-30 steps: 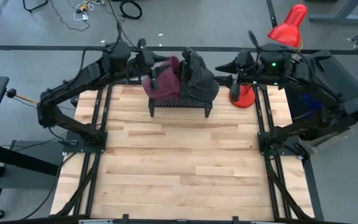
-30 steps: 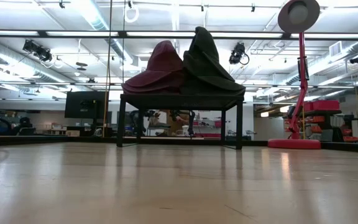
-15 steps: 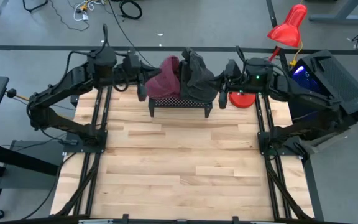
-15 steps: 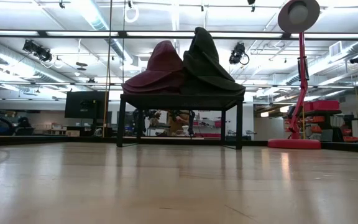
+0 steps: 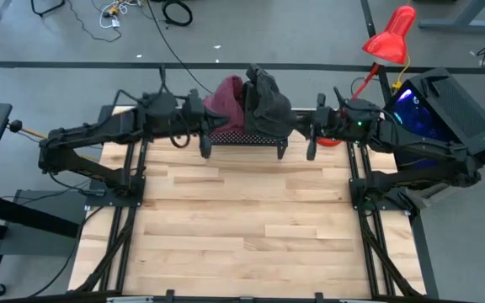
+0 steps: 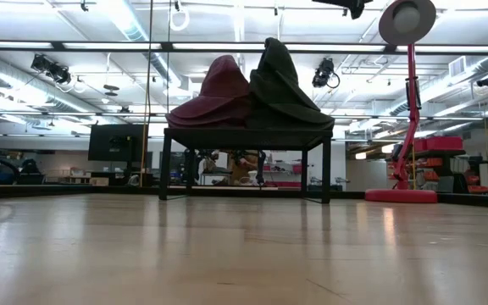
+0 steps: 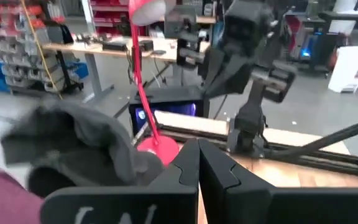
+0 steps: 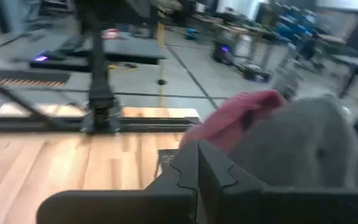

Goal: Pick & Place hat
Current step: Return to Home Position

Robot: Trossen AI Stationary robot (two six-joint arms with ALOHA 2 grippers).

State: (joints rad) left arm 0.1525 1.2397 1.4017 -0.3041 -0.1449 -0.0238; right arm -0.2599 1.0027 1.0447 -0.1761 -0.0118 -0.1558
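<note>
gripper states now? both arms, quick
Left gripper: shut, empty, left of the shelf.
Right gripper: shut, empty, right of the shelf.

The red caps (image 5: 224, 99) are of a dark red, almost wine colour, without any pattern. The black caps (image 5: 266, 105) beside them are plain black, close to dark grey. The shelf (image 5: 242, 139) is black, and its top shows a fine pattern of small dots. The surface (image 5: 242, 227) is light wood, made of pale strips mixed with some more yellow-brown ones. The lamp (image 5: 391, 35) is bright red. The left claw (image 7: 198, 152) and the right claw (image 8: 197, 152) are both black. The floor (image 5: 57, 34) is grey, crossed by dark lines.
</note>
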